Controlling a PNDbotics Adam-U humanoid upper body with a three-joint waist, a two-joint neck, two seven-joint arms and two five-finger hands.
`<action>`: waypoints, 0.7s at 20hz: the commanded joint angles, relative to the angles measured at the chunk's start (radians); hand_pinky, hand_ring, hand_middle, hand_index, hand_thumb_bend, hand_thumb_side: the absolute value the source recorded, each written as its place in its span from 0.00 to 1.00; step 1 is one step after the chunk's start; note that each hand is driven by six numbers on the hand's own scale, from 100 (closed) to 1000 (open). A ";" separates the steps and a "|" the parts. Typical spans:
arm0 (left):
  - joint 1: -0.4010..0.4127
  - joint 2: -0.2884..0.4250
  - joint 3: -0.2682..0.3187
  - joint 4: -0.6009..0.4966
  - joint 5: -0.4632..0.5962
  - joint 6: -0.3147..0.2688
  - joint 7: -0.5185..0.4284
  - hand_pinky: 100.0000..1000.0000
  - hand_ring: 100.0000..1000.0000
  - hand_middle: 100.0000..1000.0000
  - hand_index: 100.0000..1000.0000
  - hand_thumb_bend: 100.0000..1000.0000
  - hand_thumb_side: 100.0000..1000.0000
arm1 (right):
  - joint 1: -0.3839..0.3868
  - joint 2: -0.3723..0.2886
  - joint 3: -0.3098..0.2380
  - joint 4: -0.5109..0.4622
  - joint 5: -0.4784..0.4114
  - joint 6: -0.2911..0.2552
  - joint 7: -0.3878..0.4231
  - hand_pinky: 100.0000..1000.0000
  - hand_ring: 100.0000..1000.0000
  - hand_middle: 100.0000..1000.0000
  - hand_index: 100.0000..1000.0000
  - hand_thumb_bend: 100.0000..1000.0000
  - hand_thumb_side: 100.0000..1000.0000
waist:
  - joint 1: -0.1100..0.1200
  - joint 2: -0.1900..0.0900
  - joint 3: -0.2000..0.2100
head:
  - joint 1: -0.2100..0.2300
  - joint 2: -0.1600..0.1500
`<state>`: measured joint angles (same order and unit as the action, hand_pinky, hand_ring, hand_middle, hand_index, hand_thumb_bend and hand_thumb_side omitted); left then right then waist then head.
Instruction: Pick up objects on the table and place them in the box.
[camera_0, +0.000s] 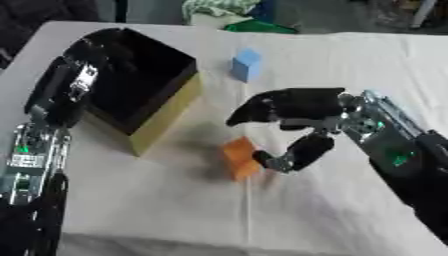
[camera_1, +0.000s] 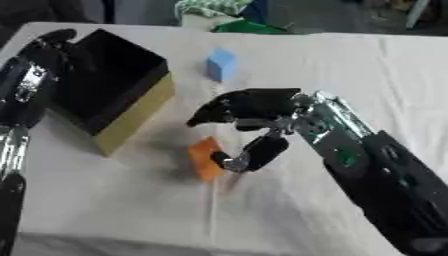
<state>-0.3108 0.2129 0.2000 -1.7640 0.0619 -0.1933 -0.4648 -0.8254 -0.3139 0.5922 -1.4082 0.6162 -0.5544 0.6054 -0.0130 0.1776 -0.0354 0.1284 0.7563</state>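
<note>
I had the right hand (camera_0: 293, 112) out over the middle of the white-clothed table (camera_0: 332, 55), reaching in from 3 o'clock. Its fingers (camera_0: 262, 107) were spread forward and arched above the orange block (camera_0: 240, 157), and the thumb (camera_0: 293, 154) curled down beside the block's right face, touching it or just beside it; I could not tell which. The hand was partly open around the block, with nothing lifted in it. The orange block sat on the cloth near the center, at about 5 o'clock from the box (camera_0: 166, 112).

The box, black inside with a yellow outer wall, stood at about 10 o'clock on the table, tilted askew to the table edge. My left arm (camera_0: 52, 105) ran up along the box's left side, and the left hand (camera_1: 48, 42) rested at the box's far left corner; I could not tell how its fingers were set.

A light blue block (camera_0: 247, 64) stood at 12 o'clock, well apart from the orange 1 and just beyond the box's right corner. Some green and white fabric (camera_0: 236, 12) lay past the far table edge.
</note>
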 joint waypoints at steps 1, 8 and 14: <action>-0.015 0.017 -0.004 -0.014 0.001 0.000 -0.004 0.69 0.58 0.59 0.87 0.00 0.70 | -0.008 -0.005 -0.002 0.001 0.012 -0.135 0.121 0.95 0.91 0.88 0.99 0.00 0.65 | 0.003 -0.013 0.001 | -0.003 -0.003; -0.018 0.017 -0.005 -0.014 0.001 0.000 -0.006 0.69 0.58 0.59 0.87 0.00 0.70 | 0.005 0.003 0.003 0.021 0.027 -0.144 0.122 0.95 0.90 0.87 1.00 0.00 0.70 | 0.003 -0.009 0.001 | -0.003 -0.004; -0.019 0.017 -0.005 -0.015 0.001 0.000 -0.007 0.69 0.58 0.59 0.87 0.00 0.70 | 0.020 0.022 0.006 0.058 0.048 -0.154 0.120 0.96 0.90 0.87 1.00 0.00 0.74 | 0.005 -0.007 0.004 | -0.003 -0.005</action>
<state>-0.3165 0.2128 0.1947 -1.7640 0.0619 -0.1918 -0.4689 -0.7916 -0.2921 0.6040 -1.3510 0.6557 -0.5678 0.5920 -0.0118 0.1843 -0.0328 0.1282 0.7554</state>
